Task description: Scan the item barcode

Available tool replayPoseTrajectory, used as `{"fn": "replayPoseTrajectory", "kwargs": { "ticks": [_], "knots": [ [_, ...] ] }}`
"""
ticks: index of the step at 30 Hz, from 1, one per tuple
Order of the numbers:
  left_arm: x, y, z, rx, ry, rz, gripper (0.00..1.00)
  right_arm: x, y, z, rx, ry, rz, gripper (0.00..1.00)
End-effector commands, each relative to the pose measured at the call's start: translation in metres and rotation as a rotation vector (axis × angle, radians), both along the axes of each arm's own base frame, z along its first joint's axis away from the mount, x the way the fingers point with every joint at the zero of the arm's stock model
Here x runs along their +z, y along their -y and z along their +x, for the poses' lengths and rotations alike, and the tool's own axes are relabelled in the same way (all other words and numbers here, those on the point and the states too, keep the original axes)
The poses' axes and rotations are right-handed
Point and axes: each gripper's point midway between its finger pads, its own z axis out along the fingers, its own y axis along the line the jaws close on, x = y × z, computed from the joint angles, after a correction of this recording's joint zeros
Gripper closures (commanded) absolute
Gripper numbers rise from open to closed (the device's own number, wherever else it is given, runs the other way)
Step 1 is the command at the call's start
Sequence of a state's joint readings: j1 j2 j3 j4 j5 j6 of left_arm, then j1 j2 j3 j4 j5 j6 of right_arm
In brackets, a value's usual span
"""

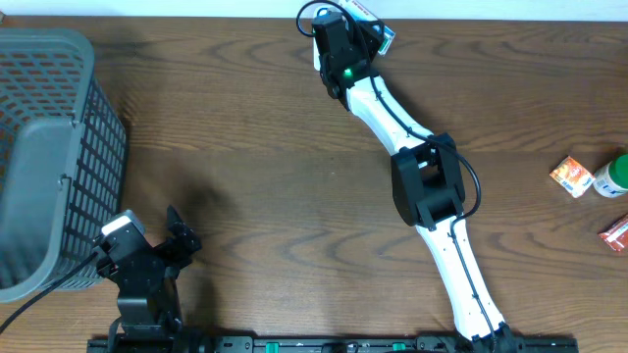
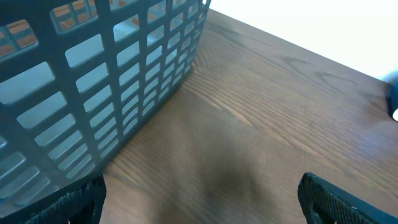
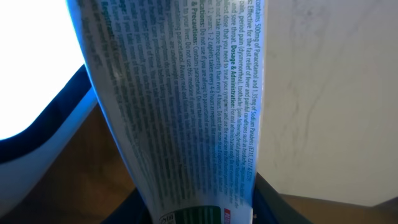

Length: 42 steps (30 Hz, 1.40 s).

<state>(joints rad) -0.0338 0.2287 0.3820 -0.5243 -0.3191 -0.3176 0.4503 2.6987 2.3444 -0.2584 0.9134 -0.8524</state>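
The item is a white box printed with fine text [image 3: 186,106], with a green and red mark at its lower end. My right gripper [image 3: 199,214] is shut on it, its dark fingers pressing the box from both sides. From overhead, the right gripper [image 1: 343,44] reaches to the table's far edge, and a blue and white corner of the item [image 1: 383,37] pokes out beside it. No barcode shows on the face I see. My left gripper [image 1: 182,240] hovers low at the front left. Its fingers [image 2: 348,199] stand wide open with only bare wood between them.
A grey mesh basket [image 1: 44,157] stands at the left, close to the left gripper, with its wall [image 2: 93,74] filling the left part of the left wrist view. At the right edge lie a small orange box [image 1: 570,176], a green-and-white bottle [image 1: 613,176] and a red packet [image 1: 616,233].
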Motion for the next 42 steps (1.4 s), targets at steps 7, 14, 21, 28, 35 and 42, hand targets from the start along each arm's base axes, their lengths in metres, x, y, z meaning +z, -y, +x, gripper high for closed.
{"fn": "replayPoseTrajectory", "kwargs": {
  "ticks": [7,14,21,28,35,42],
  "knots": [
    [0.0,-0.001,0.0,0.008,0.003,-0.001,0.01,0.049,-0.001,-0.008,-0.042,0.076,0.056,0.7],
    [0.0,-0.001,0.0,0.008,0.003,-0.001,0.01,0.109,0.014,-0.053,-0.082,0.013,0.296,0.69],
    [0.0,-0.001,0.0,0.008,0.003,-0.001,0.02,0.095,0.109,-0.112,-0.403,-0.155,0.509,0.75],
    [0.0,-0.001,0.0,0.008,0.003,-0.001,0.01,0.043,0.259,-0.159,-0.862,-0.231,0.635,0.7],
    [0.0,-0.001,0.0,0.008,0.003,-0.001,0.01,-0.028,0.367,-0.228,-1.197,-0.327,0.853,0.73],
    [0.0,-0.001,0.0,0.008,0.003,-0.001,0.01,-0.04,0.401,-0.253,-1.304,-0.307,1.132,0.01]
  ]
}}
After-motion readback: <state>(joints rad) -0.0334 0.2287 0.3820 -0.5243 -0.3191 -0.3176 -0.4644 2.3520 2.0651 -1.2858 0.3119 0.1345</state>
